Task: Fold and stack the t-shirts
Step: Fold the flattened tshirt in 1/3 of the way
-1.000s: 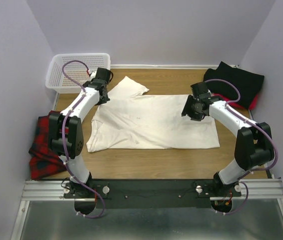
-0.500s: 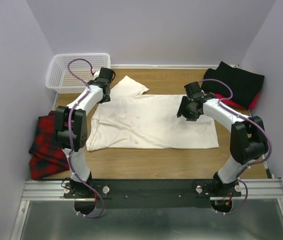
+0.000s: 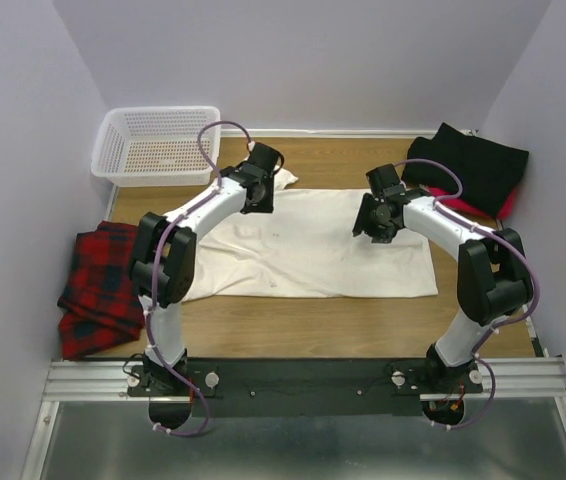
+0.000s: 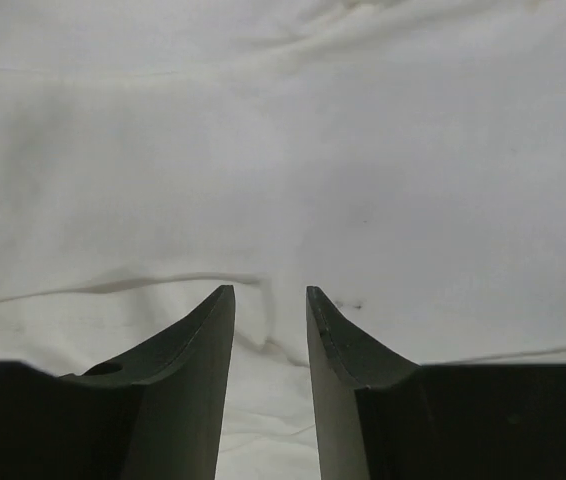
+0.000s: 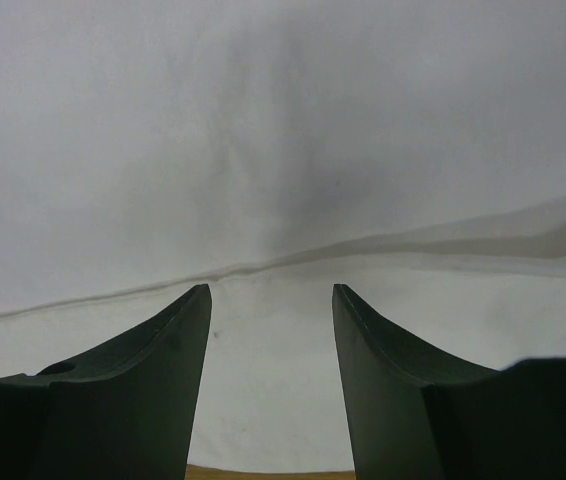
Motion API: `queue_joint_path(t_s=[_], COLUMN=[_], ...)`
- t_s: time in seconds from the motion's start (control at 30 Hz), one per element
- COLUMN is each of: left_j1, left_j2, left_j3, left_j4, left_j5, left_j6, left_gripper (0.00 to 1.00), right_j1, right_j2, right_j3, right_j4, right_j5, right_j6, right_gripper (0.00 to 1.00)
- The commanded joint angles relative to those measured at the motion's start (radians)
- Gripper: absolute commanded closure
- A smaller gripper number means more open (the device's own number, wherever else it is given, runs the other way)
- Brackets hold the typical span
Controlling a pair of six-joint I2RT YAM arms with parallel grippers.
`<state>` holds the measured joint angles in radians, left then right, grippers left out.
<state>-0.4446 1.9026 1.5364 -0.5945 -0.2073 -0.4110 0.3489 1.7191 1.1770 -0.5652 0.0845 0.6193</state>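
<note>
A large cream-white t-shirt (image 3: 313,250) lies spread flat across the middle of the wooden table. My left gripper (image 3: 261,186) hovers over its far left part, beside the sleeve (image 3: 285,178). In the left wrist view the gripper (image 4: 268,290) is open by a narrow gap, over a small crease in the white cloth (image 4: 283,150). My right gripper (image 3: 377,220) is low over the shirt's far right part. Seen from the right wrist, that gripper (image 5: 271,287) is open, with only flat cloth (image 5: 283,130) between its fingers. A black t-shirt (image 3: 468,165) lies at the back right on a red one (image 3: 508,205).
A white mesh basket (image 3: 158,145) stands at the back left corner. A red and black plaid cloth (image 3: 98,290) hangs over the table's left edge. Purple walls close in the left, back and right sides. Bare wood (image 3: 313,325) shows in front of the shirt.
My left arm has swung right, from the shirt's left edge near the basket to over the sleeve area, and its jaws have opened. My right gripper shifted slightly left.
</note>
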Motion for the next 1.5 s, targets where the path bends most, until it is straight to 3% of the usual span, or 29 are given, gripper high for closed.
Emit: queue_joint_path(t_s=[0.0,0.73,0.87,0.9,0.97,1.47], left_j1=[-0.032,-0.040,-0.040,-0.040,-0.042,-0.077], left_j2=[0.068,0.115,0.130,0.133,0.135,0.087], left_j3=[-0.002,-0.088,-0.079,-0.072,-0.047,0.117], left_j4=[0.004,-0.024,-0.013,-0.014,-0.025,-0.129], left_j5=[0.071,-0.004,0.000,0.000,-0.006,-0.104], left_j6=[-0.029,-0.078,-0.078,-0.077,-0.080,-0.094], left_gripper=[0.57,0.59,0.72,0.84,1.00,1.00], right_j1=[0.007,0.007,0.007,0.007,0.007,0.007], right_j2=[0.001,-0.004,-0.004,-0.006,-0.007,-0.004], right_j3=[0.007,-0.013,-0.016,-0.017,-0.019,-0.024], right_j4=[0.010,0.010,0.010,0.010,0.010,0.010], right_j5=[0.026,0.038,0.038,0.040,0.038,0.035], right_j6=[-0.006,-0.003,-0.004,-0.004,-0.004,-0.003], right_gripper=[0.40,0.40,0.40,0.40,0.40,0.40])
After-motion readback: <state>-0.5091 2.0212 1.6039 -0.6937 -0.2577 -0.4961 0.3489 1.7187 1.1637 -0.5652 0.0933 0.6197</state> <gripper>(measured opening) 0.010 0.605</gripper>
